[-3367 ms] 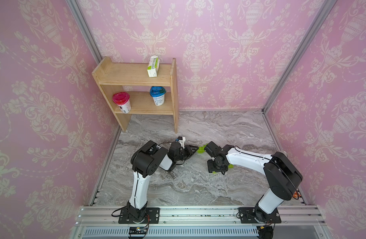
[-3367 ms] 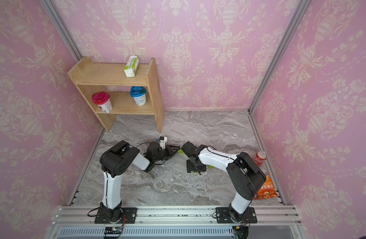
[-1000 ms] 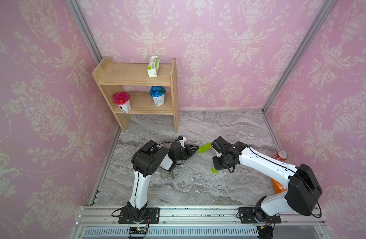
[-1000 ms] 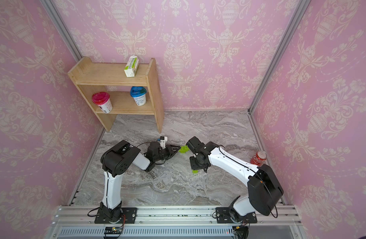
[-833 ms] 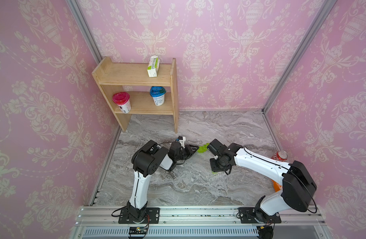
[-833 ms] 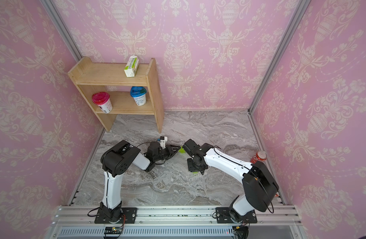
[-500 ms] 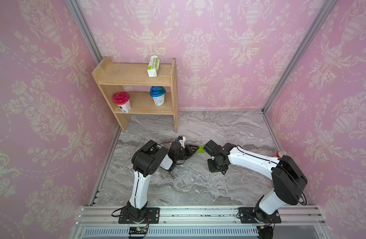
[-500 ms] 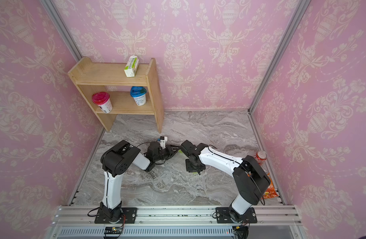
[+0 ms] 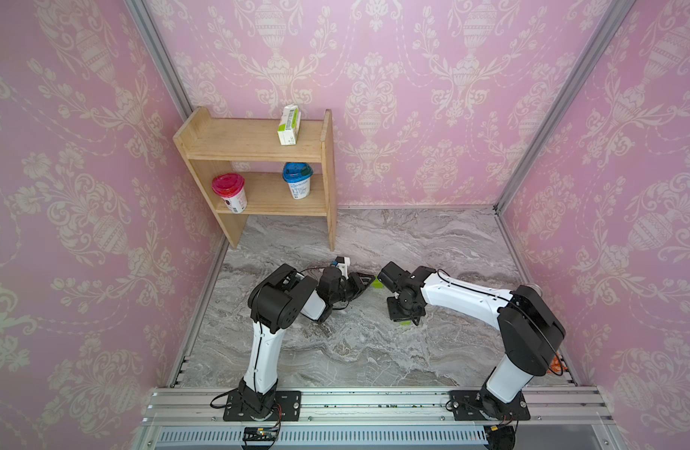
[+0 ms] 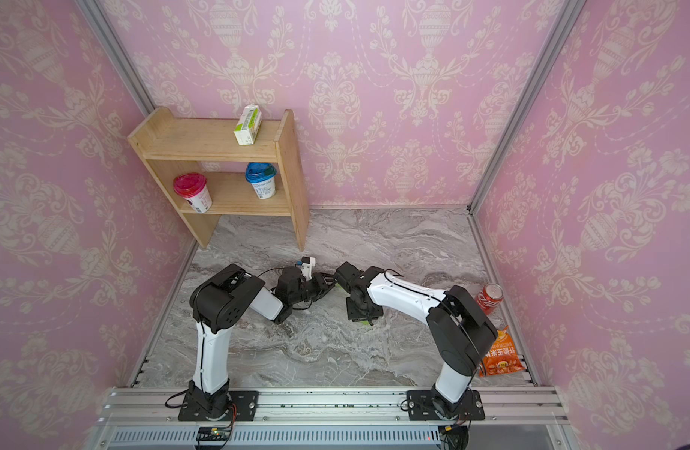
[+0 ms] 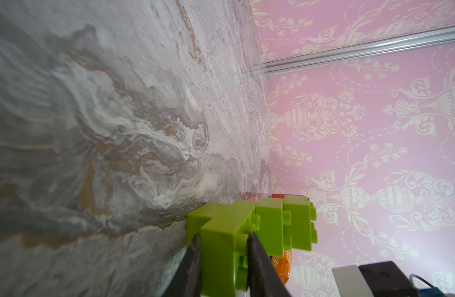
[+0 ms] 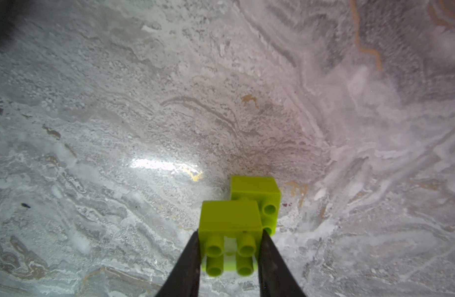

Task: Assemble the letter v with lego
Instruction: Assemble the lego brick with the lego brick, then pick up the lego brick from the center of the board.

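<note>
Two grippers are being used: a stepped cluster of lime-green lego bricks [image 11: 270, 226] is being clamped between the left gripper [image 11: 224, 240] fingertips, and a two-brick lego piece [image 12: 254, 190] is being pinched between the right gripper [image 12: 229, 237] fingertips, over the marble tabletop [image 12: 144, 102].

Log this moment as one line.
left gripper: shut on stepped lego chain | right gripper: shut on two-brick lego pair | pieces: apart, not yet joined

Bright, even light filling both top views, faint soft shadows lying on the marble tabletop [image 9: 355, 350], white glare [image 12: 159, 164] shining on marble in the right wrist view, the lego [image 12: 231, 223] showing sharp there, near marble blurring in the left wrist view
</note>
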`<state>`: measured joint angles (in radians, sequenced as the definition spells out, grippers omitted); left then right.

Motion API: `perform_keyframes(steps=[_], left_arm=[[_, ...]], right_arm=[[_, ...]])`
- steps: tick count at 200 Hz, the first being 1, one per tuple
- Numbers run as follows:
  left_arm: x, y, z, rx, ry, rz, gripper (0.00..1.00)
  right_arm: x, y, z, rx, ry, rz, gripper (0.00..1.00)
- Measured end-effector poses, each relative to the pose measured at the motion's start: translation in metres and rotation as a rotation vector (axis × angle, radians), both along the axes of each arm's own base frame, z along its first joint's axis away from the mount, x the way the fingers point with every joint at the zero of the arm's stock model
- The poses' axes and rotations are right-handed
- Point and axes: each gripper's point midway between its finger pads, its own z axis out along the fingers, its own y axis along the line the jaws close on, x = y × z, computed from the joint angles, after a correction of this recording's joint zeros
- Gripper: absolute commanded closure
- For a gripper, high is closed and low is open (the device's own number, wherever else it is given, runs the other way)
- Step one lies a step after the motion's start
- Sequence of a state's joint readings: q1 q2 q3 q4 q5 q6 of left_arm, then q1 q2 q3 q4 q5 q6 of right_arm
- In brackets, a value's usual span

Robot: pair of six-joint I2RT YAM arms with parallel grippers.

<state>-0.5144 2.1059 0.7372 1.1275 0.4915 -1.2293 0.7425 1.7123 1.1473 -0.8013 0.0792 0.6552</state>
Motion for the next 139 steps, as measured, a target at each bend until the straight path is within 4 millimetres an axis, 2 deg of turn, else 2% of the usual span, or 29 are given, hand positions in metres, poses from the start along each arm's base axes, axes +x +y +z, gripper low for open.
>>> perform_keyframes(steps=[139], left_arm=[[0.0001,0.0000,0.0001,0.000,0.000,0.000,0.80]], right_arm=[[0.0045,0.0021,-0.0057,-0.051,0.040,0.008,1.00]])
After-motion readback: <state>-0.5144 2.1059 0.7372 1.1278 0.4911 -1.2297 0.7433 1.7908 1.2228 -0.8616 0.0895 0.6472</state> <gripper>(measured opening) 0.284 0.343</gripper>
